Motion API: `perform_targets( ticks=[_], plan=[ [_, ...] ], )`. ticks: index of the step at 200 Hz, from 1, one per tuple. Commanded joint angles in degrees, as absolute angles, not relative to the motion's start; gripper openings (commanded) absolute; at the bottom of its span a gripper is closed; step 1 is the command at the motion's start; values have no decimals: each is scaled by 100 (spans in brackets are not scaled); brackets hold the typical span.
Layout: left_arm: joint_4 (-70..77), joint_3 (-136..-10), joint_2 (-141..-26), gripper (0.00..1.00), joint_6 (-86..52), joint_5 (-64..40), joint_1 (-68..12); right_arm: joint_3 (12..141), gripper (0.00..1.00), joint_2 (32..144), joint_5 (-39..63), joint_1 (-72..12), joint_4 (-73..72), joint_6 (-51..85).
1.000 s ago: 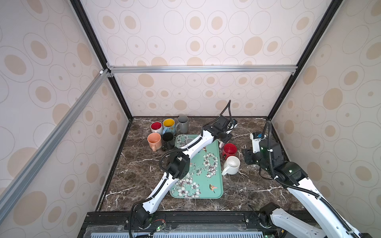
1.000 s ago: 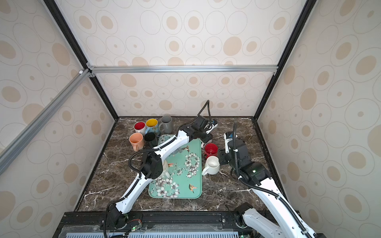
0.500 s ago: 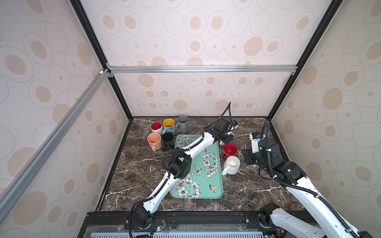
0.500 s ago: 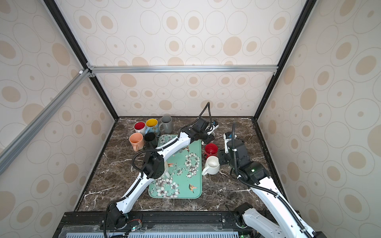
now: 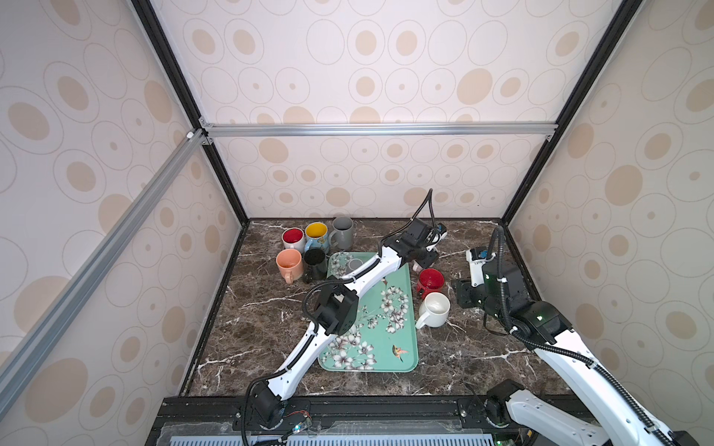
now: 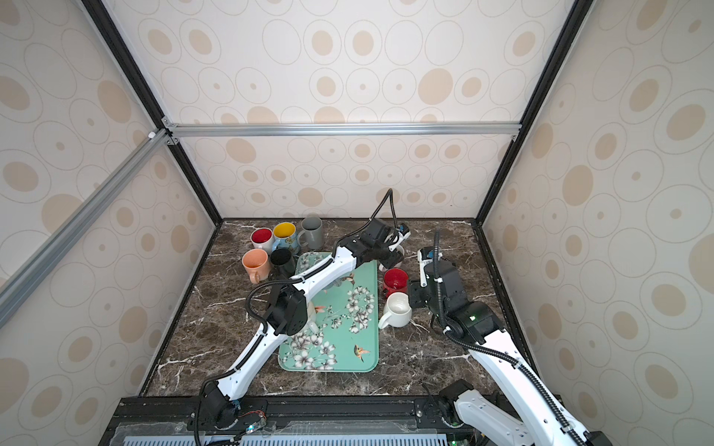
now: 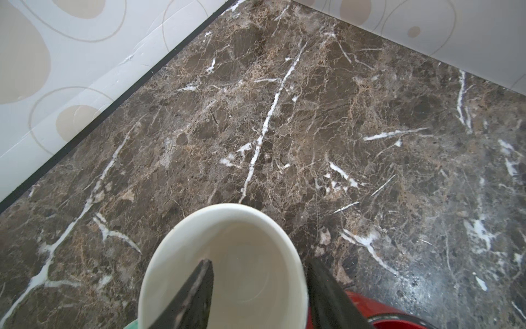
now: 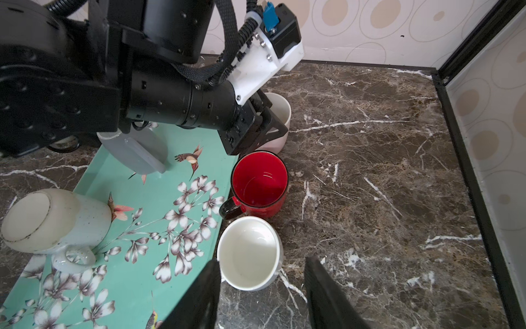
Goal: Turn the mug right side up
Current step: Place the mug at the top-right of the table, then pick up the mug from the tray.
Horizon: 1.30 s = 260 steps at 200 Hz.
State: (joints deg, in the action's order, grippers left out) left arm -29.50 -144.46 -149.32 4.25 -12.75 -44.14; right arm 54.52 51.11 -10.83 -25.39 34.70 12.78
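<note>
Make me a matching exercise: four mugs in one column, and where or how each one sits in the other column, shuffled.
Mugs
1. red mug
2. speckled mug
3. cream mug
4. yellow-lined mug

Places and states
A. bottom up on the tray
B. in the far row, beside the grey mug
C. left hand straddles its rim
D. upright off the tray, next to the white mug

Pairs: 1-D, 2-A, 3-C, 4-B
</note>
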Motion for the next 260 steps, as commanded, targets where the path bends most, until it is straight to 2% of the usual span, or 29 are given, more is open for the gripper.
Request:
perform_targets(
  ticks=[1,76,121,143,167,199,223,260],
  plan=[
    [-3128,-14660,-14448,55,396,-1370,-4425,5517,51,5031,-1020,-2511,3531,1380],
    [-3466,-14656,-13870,57,382,-1479,-4423,5616,51,4903,-798,-2506,3778,1680],
    [-4047,-14542,-13271,58,484,-1019,-4421,5734,51,4966,-650,-2513,4058,1964],
    [-4198,-14053,-12788,59,475,-803,-4382,5800,51,5107,-574,-2509,4224,2133],
    [-3951,-12780,-11946,61,422,-652,-4283,5811,49,5297,-289,-2515,4223,2264],
    [-2596,-9995,-10195,63,98,-627,-3939,5786,48,5743,-150,-2689,4173,2440],
    [-1881,-8333,-8985,64,-276,-796,-3416,5853,48,6185,-340,-3208,3954,2572],
    [-1628,-6436,-7519,65,-581,-1029,-2487,6277,48,7262,-632,-4253,3630,2698]
  ],
)
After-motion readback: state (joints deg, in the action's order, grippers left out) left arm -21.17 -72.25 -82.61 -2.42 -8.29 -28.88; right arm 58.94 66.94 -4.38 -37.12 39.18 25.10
